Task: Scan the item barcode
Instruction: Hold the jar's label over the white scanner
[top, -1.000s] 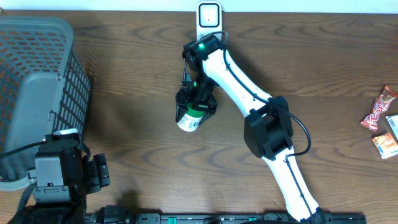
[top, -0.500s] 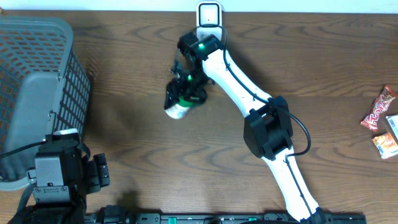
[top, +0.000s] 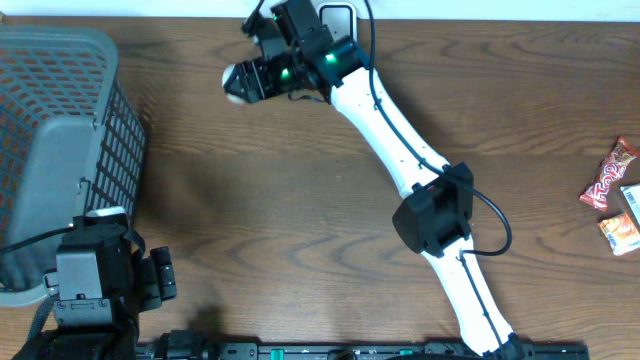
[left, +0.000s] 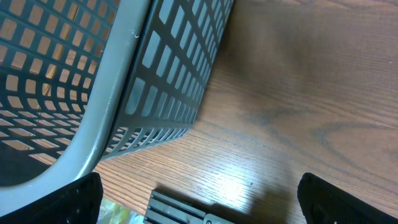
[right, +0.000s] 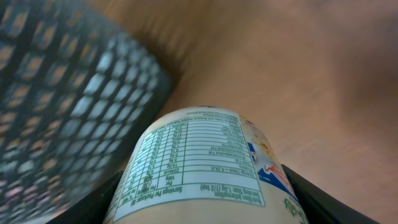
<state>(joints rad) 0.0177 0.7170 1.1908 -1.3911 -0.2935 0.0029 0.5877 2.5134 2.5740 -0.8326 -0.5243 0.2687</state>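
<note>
Tabletop (top: 250, 220): dark wood grain. A grey mesh basket (top: 60, 120) is set at the far left; only its grid walls and grey floor are seen. The left pincer (left: 205, 200) is parked beside the basket, fingers spread wide, nothing between them.

A white jar (top: 238, 83) is clamped in the right pincer (top: 256, 80) near the far edge, held on its side, just left of the white scanner (top: 336, 20). A nutrition table is printed on its label; "Servings Per Package" is made out.

Two snack packets, one red (top: 612, 175) and one orange (top: 620, 232), are noted at the right edge; the red one's lettering is partly legible.
</note>
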